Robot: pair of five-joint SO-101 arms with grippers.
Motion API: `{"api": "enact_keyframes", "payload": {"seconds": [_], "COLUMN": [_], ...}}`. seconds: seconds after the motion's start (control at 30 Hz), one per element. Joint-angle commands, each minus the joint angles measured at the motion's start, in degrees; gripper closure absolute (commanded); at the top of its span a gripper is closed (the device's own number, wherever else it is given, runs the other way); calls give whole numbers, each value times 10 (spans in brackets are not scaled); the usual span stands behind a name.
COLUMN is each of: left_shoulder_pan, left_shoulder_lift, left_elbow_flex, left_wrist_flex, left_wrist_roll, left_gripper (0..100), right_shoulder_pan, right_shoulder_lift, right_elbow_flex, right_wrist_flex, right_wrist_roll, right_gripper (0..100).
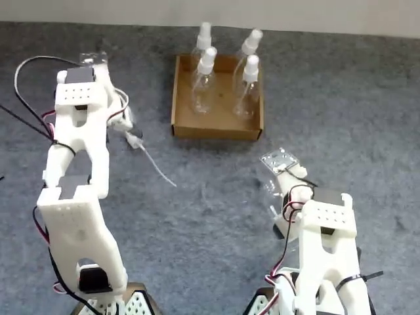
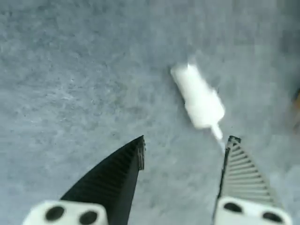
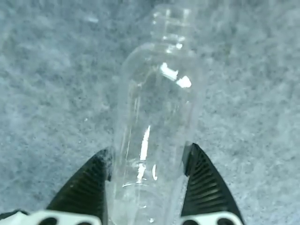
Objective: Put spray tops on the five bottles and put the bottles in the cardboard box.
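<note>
By the surface's [image 1: 341, 105] far edge, one box [image 1: 216, 129] holds four capped bottles [image 1: 203, 88]; right tool [image 3: 149, 151] grasps one uncapped bottle [image 3: 157, 98]; left tool [image 2: 186, 140] reaches open for one spray top [image 2: 199, 101].

4 bottles [image 1: 202, 92] in box [image 1: 216, 131] at rear; spray top [image 1: 136, 140] left of box, 5th bottle [image 3: 154, 117] front-right.

Spray top [image 2: 199, 101] blurred in left wrist view, nozzle shape unclear. Its dip tube lost past finger tip of left gripper [image 2: 186, 140]. In high view, same top half hidden under left arm [image 1: 82, 131].

Dark patch [image 2: 296, 98] cut off by frame edge, cannot tell what.

Uncapped bottle [image 3: 157, 122]: base cut off by frame edge in right wrist view, neck blurred. In high view mostly hidden behind right arm [image 1: 325, 230].

Finger roots of right gripper [image 3: 150, 152] cut off.

Rear capped bottles [image 1: 251, 41] in cardboard box [image 1: 216, 130] partly behind front pair [image 1: 207, 82].

Both arm bases cut off at frame edge.
</note>
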Motion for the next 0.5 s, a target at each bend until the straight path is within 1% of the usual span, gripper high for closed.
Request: {"api": "enact_keyframes", "payload": {"seconds": [0.0,0.1,0.23,0.3,0.37,0.4,0.47], "left_shoulder_pan": [21,36,42,46,47,49,51], "left_shoulder_lift": [-3,47,91,93,94,94,94], "left_elbow_flex": [-5,-6,-6,-1,-5,-6,-6], "left_wrist_flex": [-60,-87,-86,-77,-51,-44,-46], "left_wrist_roll": [101,126,127,127,127,123,85], "left_gripper": [781,783,783,783,784,794,854], "right_shoulder_pan": [4,4,7,5,4,4,4], "right_shoulder_lift": [-22,-22,-22,-22,-22,-22,-22], "right_elbow_flex": [-3,-3,-3,-3,-3,-3,-3], "right_wrist_flex": [-2,-2,-2,-2,-2,-2,-2], "right_wrist_roll": [6,6,7,7,7,7,6], "right_gripper": [995,995,995,995,995,995,995]}}
